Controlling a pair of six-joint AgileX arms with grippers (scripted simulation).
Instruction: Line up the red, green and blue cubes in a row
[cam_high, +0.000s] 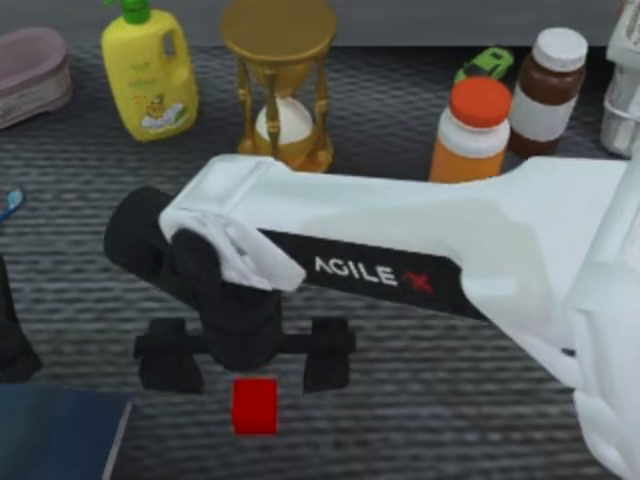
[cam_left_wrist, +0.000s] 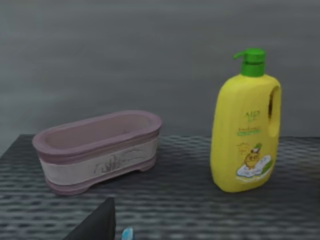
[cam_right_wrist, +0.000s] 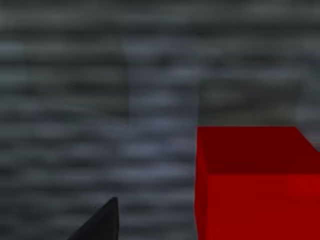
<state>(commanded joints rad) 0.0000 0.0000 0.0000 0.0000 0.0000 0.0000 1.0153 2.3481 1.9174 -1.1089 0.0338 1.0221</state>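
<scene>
On dark woven table (cam_high: 420, 420), red cube (cam_high: 254, 405)

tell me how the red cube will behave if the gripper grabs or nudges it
The red cube has flat faces and sits flat on the table, so a nudge would likely slide it, not roll or tip it. It looks rigid, so it should hold shape when squeezed. Its glossy faces may slip a little in the right gripper, open just above it in the top view.
</scene>
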